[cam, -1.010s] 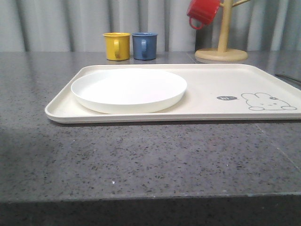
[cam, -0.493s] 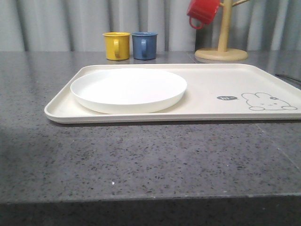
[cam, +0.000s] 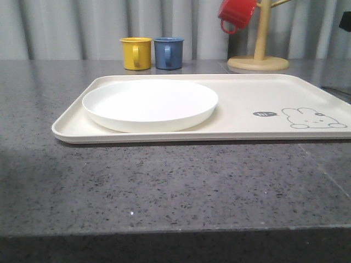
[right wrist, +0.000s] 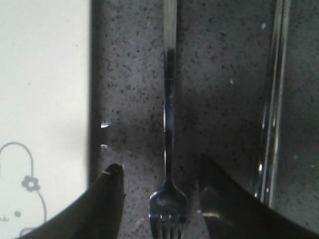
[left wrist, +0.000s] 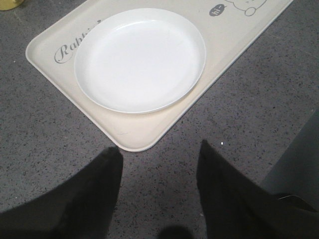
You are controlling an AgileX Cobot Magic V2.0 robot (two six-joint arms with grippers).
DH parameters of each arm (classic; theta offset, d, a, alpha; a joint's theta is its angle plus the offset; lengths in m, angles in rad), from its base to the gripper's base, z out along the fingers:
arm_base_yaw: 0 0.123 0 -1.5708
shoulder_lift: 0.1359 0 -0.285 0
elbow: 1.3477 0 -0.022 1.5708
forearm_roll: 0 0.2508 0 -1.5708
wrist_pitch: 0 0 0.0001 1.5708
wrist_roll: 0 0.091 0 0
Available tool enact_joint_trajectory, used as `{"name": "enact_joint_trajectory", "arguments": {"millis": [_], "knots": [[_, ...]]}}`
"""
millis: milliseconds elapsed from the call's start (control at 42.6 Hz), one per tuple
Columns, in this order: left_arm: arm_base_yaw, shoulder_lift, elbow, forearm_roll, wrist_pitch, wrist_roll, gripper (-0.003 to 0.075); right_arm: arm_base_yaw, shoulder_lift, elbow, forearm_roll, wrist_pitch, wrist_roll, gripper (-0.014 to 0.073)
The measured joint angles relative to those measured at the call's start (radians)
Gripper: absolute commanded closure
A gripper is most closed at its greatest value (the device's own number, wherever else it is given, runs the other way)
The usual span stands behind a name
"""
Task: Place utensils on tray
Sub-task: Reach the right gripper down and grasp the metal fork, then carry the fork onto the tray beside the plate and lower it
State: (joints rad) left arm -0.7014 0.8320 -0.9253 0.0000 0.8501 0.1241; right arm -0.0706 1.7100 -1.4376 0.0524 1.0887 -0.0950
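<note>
Set out on the speckled dark grey stone worktop (cam: 164,181): a large cream rectangular plastic tray (cam: 247,129) with rounded corners and a low rim, already carrying a round shallow white plate (cam: 149,104) toward its left end, touching the tray floor and sitting just inside the near rim. Beyond the tray's right edge, in the right wrist view, a slim shiny silver metal fork (right wrist: 168,124) lying flat on the stone, parallel to the tray's edge (right wrist: 75,74) and just beside it, tines between the two dark fingers. Right pincer (right wrist: 159,186) wide open, straddling the fork's neck, holding nothing. A second slim shiny metal utensil (right wrist: 271,109) further out, well apart from the fork; knife or spoon, cannot tell. Left pincer (left wrist: 158,174) likewise spread open and empty, hovering above bare worktop near the tray's corner (left wrist: 130,144). Probably a light, rigid, smooth-sided fork, likely to slip or pivot if pinched at one end; lying flush on hard stone, so little room for fingertips underneath. Best taken across the narrow handle near its middle, fingers closing on the two long edges, for balance. Glossy steel against hard pads: a firm squeeze advisable, with a level carry over the low rim onto the free right half of the tray.
</note>
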Motion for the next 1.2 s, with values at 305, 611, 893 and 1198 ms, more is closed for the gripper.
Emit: {"name": "enact_joint_trajectory", "arguments": {"millis": [305,611,893,1198], "knots": [[0.000,0.000,0.000,0.000,0.000,-0.001,0.0375,0.000,0.095,-0.024,0.001,-0.008,-0.018,0.0367],[0.000,0.000,0.000,0.000,0.000,-0.001,0.0375,0.000,0.095,-0.024,0.002,-0.008,-0.018,0.0608],[0.000,0.000,0.000,0.000,0.000,-0.001,0.0375,0.000,0.095,-0.035,0.003,-0.005,-0.018,0.0630],[0.000,0.000,0.000,0.000,0.000,-0.001,0.0375,0.096,-0.013,-0.127,0.029,0.061,-0.016,0.0627]]}}
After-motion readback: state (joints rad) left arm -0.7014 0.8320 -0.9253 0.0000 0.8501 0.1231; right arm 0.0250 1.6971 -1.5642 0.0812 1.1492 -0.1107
